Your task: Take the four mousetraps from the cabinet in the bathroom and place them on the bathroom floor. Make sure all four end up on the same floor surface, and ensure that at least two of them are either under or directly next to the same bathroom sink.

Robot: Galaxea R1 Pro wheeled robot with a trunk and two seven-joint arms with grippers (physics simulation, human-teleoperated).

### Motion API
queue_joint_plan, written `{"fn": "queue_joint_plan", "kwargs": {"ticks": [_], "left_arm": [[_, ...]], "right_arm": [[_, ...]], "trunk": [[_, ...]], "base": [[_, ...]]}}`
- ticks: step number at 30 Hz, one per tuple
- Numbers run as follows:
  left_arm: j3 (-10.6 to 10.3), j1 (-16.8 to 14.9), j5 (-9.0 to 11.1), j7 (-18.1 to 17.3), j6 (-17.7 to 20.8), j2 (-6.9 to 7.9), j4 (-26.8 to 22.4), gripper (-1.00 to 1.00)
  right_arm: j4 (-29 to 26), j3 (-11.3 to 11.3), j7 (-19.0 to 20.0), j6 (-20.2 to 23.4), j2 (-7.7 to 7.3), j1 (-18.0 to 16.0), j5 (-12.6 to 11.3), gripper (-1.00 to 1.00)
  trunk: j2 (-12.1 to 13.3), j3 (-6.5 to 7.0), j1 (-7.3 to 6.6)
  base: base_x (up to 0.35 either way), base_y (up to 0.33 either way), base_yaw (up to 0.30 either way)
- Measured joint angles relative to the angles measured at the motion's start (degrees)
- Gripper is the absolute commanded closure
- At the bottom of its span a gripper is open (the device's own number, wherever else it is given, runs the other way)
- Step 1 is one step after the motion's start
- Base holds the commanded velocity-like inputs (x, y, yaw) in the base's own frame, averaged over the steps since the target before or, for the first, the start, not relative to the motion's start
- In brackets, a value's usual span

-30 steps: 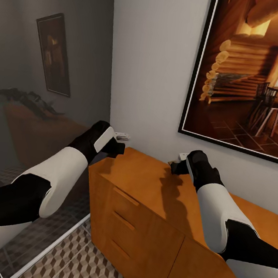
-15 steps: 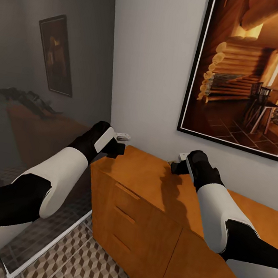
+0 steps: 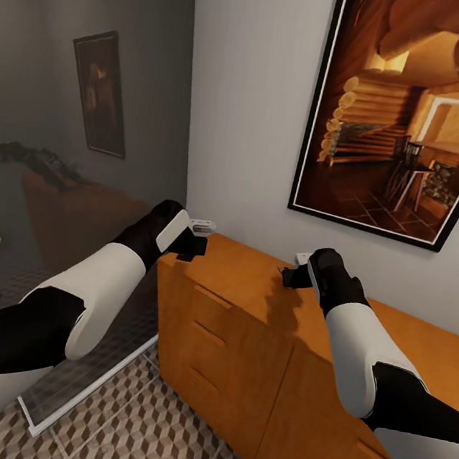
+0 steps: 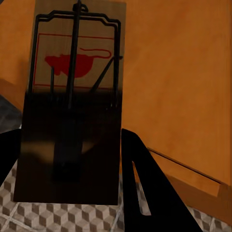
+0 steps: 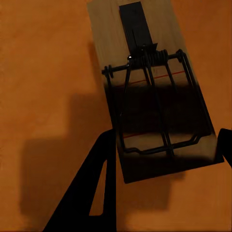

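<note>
Your left end effector (image 3: 198,236) is clamped on a mousetrap (image 4: 72,108), mid-frame in head view, over the cabinet (image 3: 245,333) top's left corner. Your right end effector (image 3: 290,272) grips another mousetrap (image 5: 152,96) w/ cabinet top behind it, center-right. Bathroom floor (image 3: 130,434) at bottom.

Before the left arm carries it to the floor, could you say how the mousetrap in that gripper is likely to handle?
The mousetrap looks like a flat wooden slab, so probably stiff and light. It sits between the left gripper fingers, likely pinched by its edges, so it might twist. Its wire bar may snag.
</note>
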Motion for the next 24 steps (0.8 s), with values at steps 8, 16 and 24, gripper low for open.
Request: {"fn": "queue_joint_plan", "kwargs": {"ticks": [8,16,24], "left_arm": [[0.0,0.0,0.0,0.0,0.0,0.0,0.0,1.0],[0.0,0.0,0.0,0.0,0.0,0.0,0.0,1.0],[0.0,0.0,0.0,0.1,0.0,0.0,-0.1,1.0]], "right_arm": [[0.0,0.0,0.1,0.0,-0.01,0.0,0.0,1.0],[0.0,0.0,0.0,-0.1,-0.01,0.0,0.0,1.0],[0.0,0.0,0.1,-0.1,-0.05,0.0,0.0,1.0]], "trunk": [[0.0,0.0,-0.01],[0.0,0.0,-0.01],[0.0,0.0,0.0]], "base": [[-0.008,0.0,0.0],[0.0,0.0,0.0],[0.0,0.0,0.0]]}}
